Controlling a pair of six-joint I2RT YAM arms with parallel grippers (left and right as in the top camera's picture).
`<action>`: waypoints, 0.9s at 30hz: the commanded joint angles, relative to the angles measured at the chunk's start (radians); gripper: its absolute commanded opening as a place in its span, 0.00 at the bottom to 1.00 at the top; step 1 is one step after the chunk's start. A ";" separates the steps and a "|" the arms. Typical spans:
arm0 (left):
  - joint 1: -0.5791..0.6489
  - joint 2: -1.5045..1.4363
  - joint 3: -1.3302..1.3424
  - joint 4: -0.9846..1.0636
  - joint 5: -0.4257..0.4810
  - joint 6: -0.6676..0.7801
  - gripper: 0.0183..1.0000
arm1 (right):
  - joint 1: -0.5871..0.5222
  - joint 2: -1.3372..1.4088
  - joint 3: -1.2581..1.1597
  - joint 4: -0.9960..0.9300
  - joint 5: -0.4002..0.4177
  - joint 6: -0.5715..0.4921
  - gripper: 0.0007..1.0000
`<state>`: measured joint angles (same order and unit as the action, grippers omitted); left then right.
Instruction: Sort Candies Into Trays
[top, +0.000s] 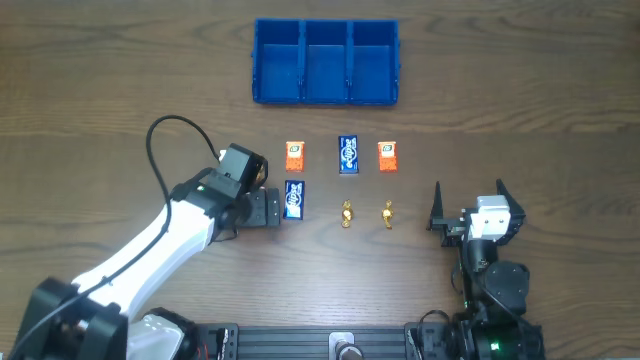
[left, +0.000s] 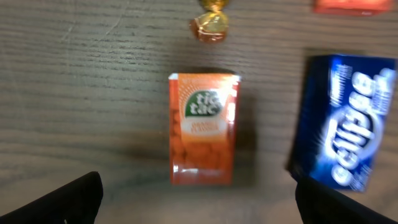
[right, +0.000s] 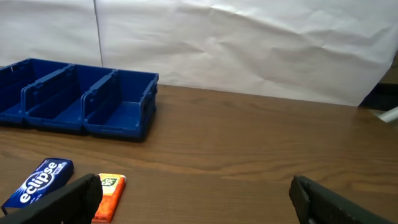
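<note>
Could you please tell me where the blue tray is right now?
In the top view, the blue tray sits at the far middle of the table, straight beyond the blue candy box in the candies' far row.

Surface: dark wood grain is seen, finely streaked, matt with a faint sheen.
Tray: moulded blue plastic, smooth, slightly glossy on the walls.
Orange box: clear hard plastic is noted, glossy, with a paper label (glare is caught along one side).
Blue pack: coated card, shiny.
Gold sweet: wrapped in crinkled metallic foil.
Left arm shell: smooth white plastic.
Cable: sheathed in matt black.
Jaws of the left gripper: matt black.
Backdrop: white sheet, creased, matt; paper or cloth cannot be told.
</note>
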<state>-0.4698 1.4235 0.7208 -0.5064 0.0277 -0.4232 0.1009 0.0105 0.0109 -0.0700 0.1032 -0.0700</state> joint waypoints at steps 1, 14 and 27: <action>0.006 0.079 0.017 0.040 -0.032 -0.029 1.00 | -0.006 -0.007 -0.003 -0.003 -0.004 -0.010 1.00; 0.006 0.159 0.017 0.086 -0.077 -0.010 0.79 | -0.006 -0.007 -0.003 -0.003 -0.004 -0.010 1.00; 0.003 0.198 0.017 0.130 -0.079 0.019 0.54 | -0.006 -0.007 -0.003 -0.003 -0.004 -0.010 1.00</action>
<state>-0.4675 1.5875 0.7349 -0.3763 -0.0517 -0.4171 0.1009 0.0105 0.0109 -0.0700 0.1032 -0.0704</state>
